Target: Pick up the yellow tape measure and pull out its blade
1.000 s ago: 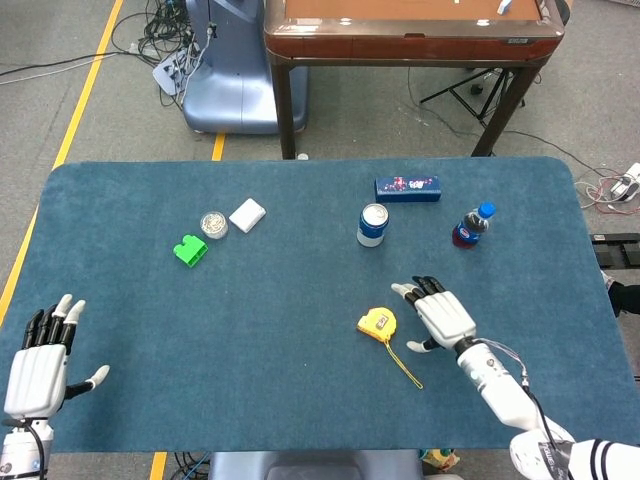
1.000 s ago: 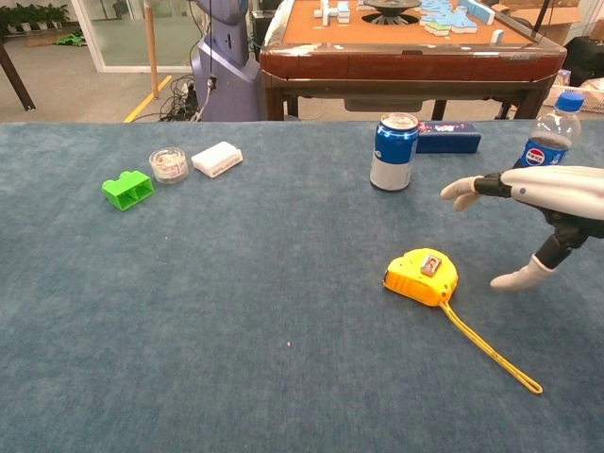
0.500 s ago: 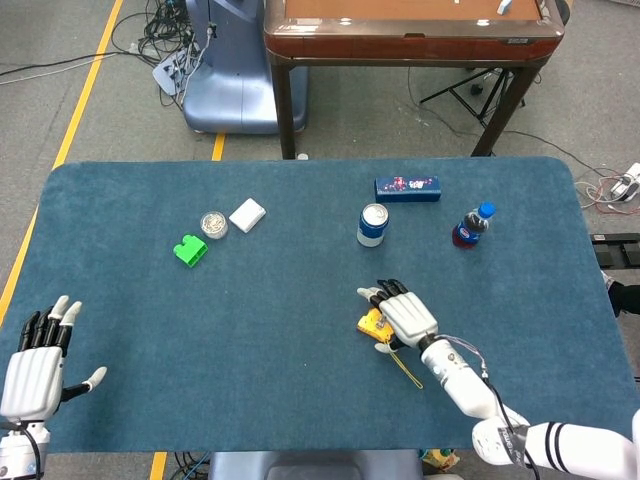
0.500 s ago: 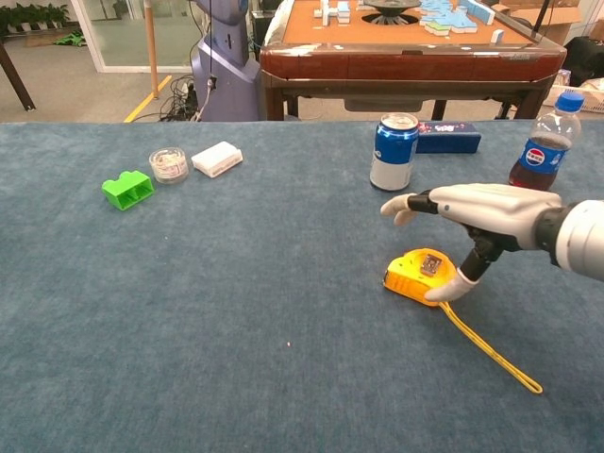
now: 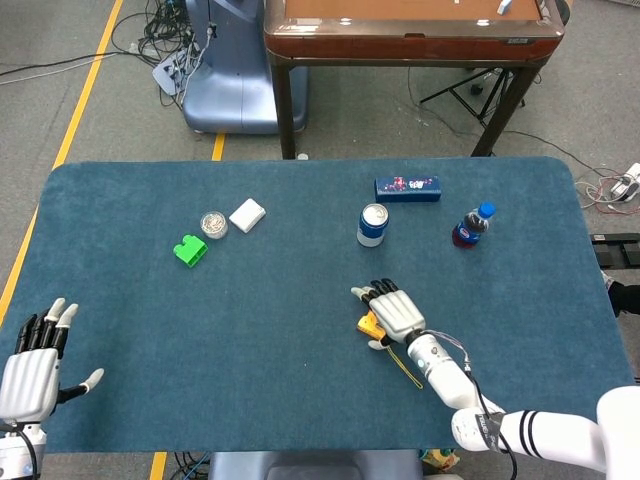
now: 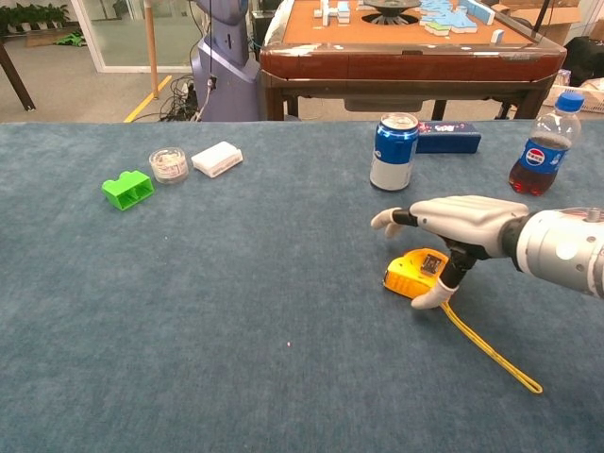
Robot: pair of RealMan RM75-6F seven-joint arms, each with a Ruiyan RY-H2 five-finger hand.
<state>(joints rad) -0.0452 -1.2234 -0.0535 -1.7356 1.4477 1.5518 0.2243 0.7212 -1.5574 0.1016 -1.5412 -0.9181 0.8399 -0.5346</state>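
Note:
The yellow tape measure (image 6: 412,274) (image 5: 369,325) lies flat on the blue table, its yellow wrist strap (image 6: 489,351) trailing toward the front right. My right hand (image 6: 461,223) (image 5: 392,310) hovers palm-down right over it, fingers spread and stretched left, the thumb down at the case's near side. I cannot tell whether the thumb touches the case. Most of the case is hidden under the hand in the head view. My left hand (image 5: 30,365) is far off at the table's front left corner, open with fingers apart and holding nothing.
A blue soda can (image 6: 393,151) stands just behind the tape measure. A cola bottle (image 6: 542,146) and a dark blue box (image 6: 449,138) are at the back right. A green block (image 6: 127,189), a small round jar (image 6: 169,164) and a white box (image 6: 217,159) sit at the back left.
My right hand has moved left from beside the tape measure to directly above it, lowering its thumb to the case. The left hand has drifted slightly. The tape measure has not moved.

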